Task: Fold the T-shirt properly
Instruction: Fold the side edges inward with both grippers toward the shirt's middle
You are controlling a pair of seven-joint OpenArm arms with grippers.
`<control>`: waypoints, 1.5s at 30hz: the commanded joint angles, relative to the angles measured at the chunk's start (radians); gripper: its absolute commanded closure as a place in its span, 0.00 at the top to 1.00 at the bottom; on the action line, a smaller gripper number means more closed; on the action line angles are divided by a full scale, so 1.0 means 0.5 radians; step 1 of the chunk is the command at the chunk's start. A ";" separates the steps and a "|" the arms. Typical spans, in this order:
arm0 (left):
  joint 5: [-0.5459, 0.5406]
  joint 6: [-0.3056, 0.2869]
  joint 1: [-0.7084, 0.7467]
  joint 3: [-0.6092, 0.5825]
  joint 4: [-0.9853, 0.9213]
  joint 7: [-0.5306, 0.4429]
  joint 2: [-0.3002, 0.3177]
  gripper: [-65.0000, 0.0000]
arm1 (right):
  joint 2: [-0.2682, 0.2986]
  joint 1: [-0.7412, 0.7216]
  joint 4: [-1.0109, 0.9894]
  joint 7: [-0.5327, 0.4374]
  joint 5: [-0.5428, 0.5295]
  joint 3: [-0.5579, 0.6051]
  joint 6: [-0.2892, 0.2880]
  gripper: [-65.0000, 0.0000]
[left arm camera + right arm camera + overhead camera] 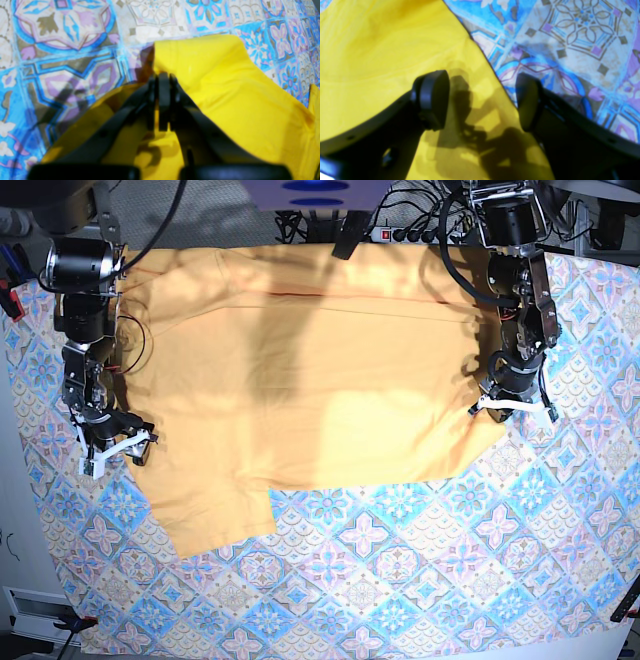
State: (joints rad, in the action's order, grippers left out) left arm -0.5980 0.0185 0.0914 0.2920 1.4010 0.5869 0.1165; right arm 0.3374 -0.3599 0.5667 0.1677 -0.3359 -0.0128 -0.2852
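base view shows the t-shirt [300,380] spread flat on the tiled cloth [420,580], long axis running side to side, one sleeve jutting toward the camera. it looks light, soft and floppy, best pinched at edges or corners. left gripper [162,100] is clamped on a raised fold; right gripper [482,100] hangs wide apart over the edge.
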 commanded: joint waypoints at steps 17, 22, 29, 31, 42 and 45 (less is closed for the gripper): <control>-0.005 -0.017 -0.034 0.004 0.038 -0.037 0.020 0.00 | -0.007 0.037 0.037 -0.018 -0.002 -0.013 -0.008 0.00; -0.005 -0.017 -0.037 0.004 0.038 -0.037 0.020 0.00 | 0.002 0.135 0.344 -0.008 -0.005 -0.016 -0.008 0.01; -0.005 -0.017 -0.037 0.004 0.038 -0.037 0.020 0.00 | 0.020 0.344 0.722 0.160 -0.008 -0.163 -0.008 0.01; -0.005 -0.017 -0.034 0.004 0.038 -0.037 0.020 0.00 | 0.020 0.405 0.814 0.200 -0.008 -0.228 -0.008 0.01; -0.005 -0.017 0.027 0.007 0.121 -0.037 0.051 0.00 | 0.029 0.761 1.170 0.271 -0.008 -0.452 -0.008 0.01; -0.005 -0.017 0.113 0.001 0.287 -0.037 0.072 0.00 | 0.029 0.774 1.179 0.268 -0.008 -0.452 -0.008 0.00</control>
State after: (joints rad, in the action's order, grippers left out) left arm -0.6006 0.0154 0.1623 0.2893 1.5234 0.5911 0.1421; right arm 0.3325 0.0418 1.1339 0.3298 -0.3363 -0.2317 -0.2878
